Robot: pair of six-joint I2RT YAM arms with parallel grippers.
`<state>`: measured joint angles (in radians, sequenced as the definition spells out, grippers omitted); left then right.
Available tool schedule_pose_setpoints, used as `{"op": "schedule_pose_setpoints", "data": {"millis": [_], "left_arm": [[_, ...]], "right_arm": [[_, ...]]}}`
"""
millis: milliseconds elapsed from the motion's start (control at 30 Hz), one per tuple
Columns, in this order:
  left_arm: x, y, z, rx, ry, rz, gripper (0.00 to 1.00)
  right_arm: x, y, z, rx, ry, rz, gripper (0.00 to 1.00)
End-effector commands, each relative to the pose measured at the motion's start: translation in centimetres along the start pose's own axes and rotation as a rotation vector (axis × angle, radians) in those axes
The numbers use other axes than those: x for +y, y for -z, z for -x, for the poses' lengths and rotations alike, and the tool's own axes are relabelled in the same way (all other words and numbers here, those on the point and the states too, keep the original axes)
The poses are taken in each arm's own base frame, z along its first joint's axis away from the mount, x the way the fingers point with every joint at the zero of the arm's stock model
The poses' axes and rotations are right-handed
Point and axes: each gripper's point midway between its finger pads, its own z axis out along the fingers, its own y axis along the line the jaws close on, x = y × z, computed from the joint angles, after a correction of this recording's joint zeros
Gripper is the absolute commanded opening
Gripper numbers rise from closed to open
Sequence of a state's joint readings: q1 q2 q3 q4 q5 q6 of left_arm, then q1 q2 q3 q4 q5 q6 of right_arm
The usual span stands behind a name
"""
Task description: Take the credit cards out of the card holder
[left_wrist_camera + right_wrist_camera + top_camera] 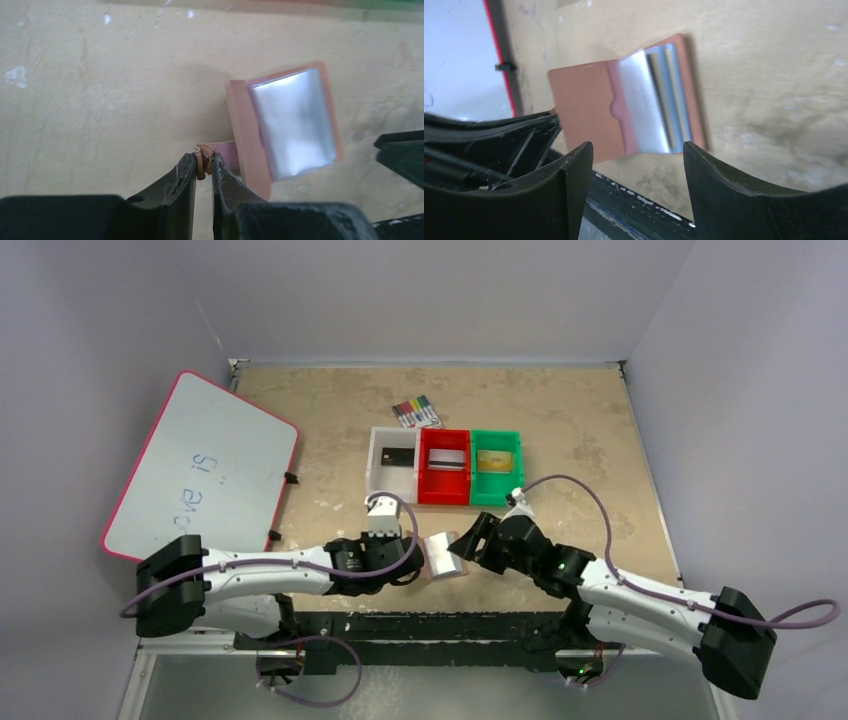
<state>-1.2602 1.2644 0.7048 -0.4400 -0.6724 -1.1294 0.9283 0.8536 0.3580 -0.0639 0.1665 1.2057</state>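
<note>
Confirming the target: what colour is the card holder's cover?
Tan-brown card holder; clearest in right wrist view.

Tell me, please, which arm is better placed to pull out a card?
Right: the right gripper stands open facing the card holder, where credit cards show; the left gripper is shut on its strap.

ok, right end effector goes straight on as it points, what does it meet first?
The right end effector would likely meet the open card holder first, straight ahead; depth unclear.
</note>
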Motion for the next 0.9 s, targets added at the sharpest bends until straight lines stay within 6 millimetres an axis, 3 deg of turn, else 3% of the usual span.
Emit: {"op": "schedule_pose_setpoints", "data": {"millis": [0,133,233,300,467,700,867], "left_arm": [[2.9,0.1,-0.7,-0.022,0.052,0.061,0.15],[3.7,0.0,-0.8,-0.041,0.088,0.082,0.15],[3.9,0.1,-0.4,-0.058,0.105,0.096,0.17],[3.9,0.1,-0.3,-0.064,0.111,0.094,0.19],[4.1,0.3,0.1,-0.077,0.113,0.099,0.22],[2.8,1.9,2.2,-0.118,0.198,-0.003,0.48],[2.3,2.4,2.2,-0.116,0.233,-0.073,0.58]], "right_arm": [[6.0,-0.3,0.7,-0.004,0.115,0.228,0.67],[9.0,-1.4,-0.3,0.062,0.208,0.324,0.60],[9.3,-3.7,-1.4,0.127,0.240,0.291,0.45],[9.4,-5.1,-2.1,0.167,0.269,0.269,0.41],[8.0,-7.8,-3.4,0.220,0.300,0.170,0.41],[5.4,-10.0,-6.4,0.332,0.248,0.130,0.40],[2.9,-11.0,-7.0,0.324,0.151,0.041,0.39]]}}
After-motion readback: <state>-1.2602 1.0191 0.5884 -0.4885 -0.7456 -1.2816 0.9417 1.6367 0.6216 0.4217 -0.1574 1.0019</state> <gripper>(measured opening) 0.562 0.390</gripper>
